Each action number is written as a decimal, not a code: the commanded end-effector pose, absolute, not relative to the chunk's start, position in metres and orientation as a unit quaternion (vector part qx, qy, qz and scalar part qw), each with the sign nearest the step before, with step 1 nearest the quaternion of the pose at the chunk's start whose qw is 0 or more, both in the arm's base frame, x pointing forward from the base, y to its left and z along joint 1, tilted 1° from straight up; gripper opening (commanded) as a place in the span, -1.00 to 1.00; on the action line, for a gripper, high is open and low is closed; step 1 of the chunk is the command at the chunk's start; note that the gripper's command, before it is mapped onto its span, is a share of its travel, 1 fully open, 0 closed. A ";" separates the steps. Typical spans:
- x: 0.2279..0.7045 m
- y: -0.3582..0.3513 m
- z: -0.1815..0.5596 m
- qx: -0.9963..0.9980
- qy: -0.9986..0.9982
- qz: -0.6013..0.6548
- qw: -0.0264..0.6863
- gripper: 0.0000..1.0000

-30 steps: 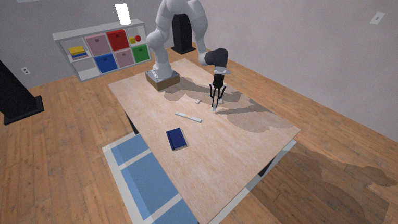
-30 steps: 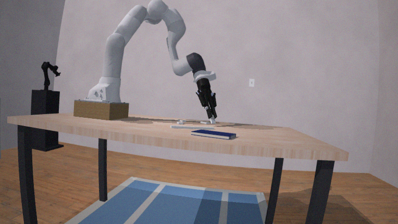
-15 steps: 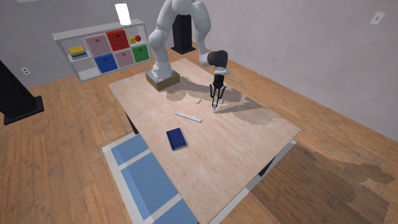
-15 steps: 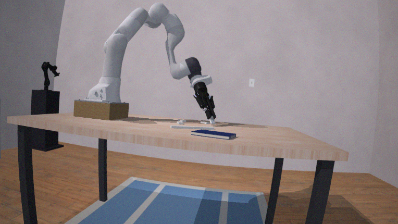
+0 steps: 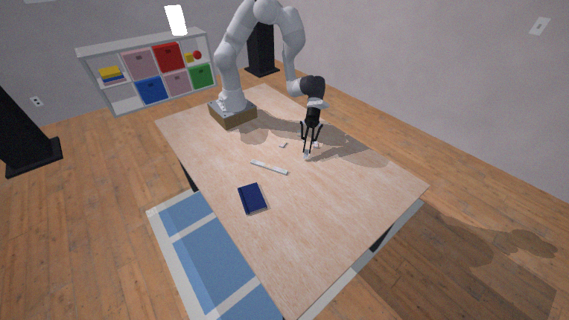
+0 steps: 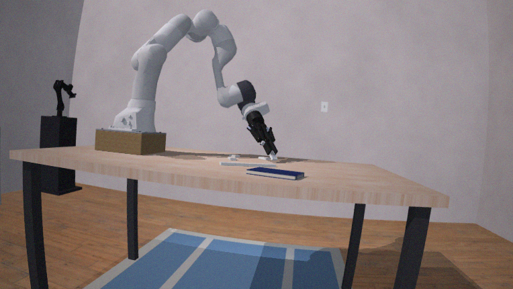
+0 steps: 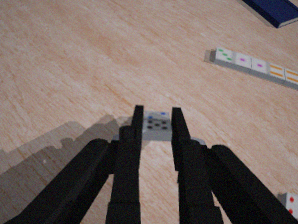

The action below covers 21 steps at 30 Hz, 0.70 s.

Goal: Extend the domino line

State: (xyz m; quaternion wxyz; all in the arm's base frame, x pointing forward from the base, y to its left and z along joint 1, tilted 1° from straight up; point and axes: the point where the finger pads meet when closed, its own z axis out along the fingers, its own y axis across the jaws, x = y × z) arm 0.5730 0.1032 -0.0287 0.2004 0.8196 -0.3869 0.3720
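Observation:
My gripper (image 5: 306, 153) is shut on a white domino (image 7: 158, 124), whose face with black pips shows between the fingertips in the wrist view. The arm leans over, and the domino (image 6: 273, 155) hangs tilted just at the table top; I cannot tell whether it touches. The line of face-up dominoes (image 5: 269, 167) lies flat a short way in front and to the left of the gripper, and it also shows in the wrist view (image 7: 256, 66). Two other loose dominoes lie near the gripper, one to its left (image 5: 283, 144) and one just behind it (image 5: 316, 144).
A dark blue book (image 5: 252, 199) lies flat on the table beyond the line, toward the near edge. The robot's base (image 5: 231, 113) stands at the far end of the table. A shelf with coloured bins (image 5: 151, 69) stands on the floor behind.

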 end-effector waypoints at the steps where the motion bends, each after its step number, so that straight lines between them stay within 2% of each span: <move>1: 0.573 0.099 -0.027 0.796 -0.409 0.399 0.201 -0.56; 21: 0.569 0.105 -0.034 0.762 -0.392 0.460 0.233 -0.56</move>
